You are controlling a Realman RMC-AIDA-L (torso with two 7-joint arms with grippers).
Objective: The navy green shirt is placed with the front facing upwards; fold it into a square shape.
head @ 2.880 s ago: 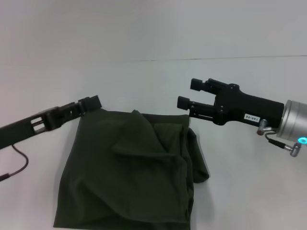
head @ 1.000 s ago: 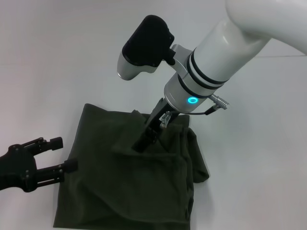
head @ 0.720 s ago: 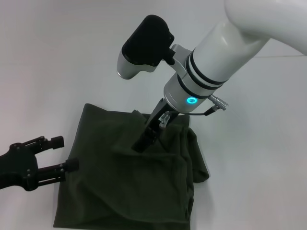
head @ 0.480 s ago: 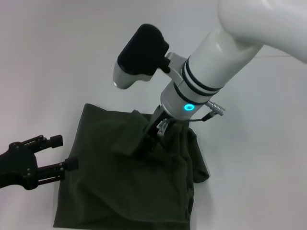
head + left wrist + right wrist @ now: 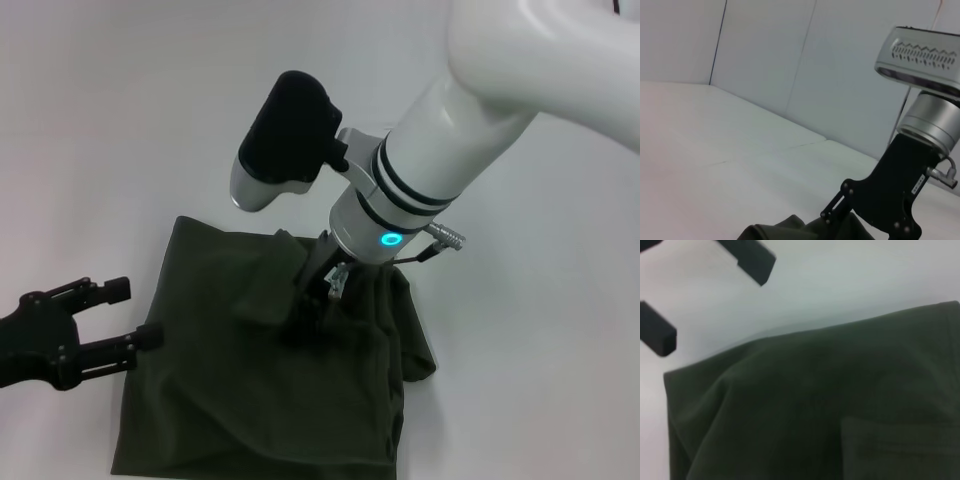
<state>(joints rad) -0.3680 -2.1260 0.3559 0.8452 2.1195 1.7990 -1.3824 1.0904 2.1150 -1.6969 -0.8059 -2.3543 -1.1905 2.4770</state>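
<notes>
Two grippers flank the navy green shirt (image 5: 270, 370) lying roughly squared on the table (image 5: 520, 300): right gripper (image 5: 308, 312) pressed into its middle, grip unclear; left gripper (image 5: 112, 315) spread, beside its left edge.

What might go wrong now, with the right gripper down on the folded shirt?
The right gripper presses into loose folds near the middle of the navy green shirt, so it may catch several layers and undo the fold. The left gripper, open at the shirt's left edge, could snag that edge.
</notes>
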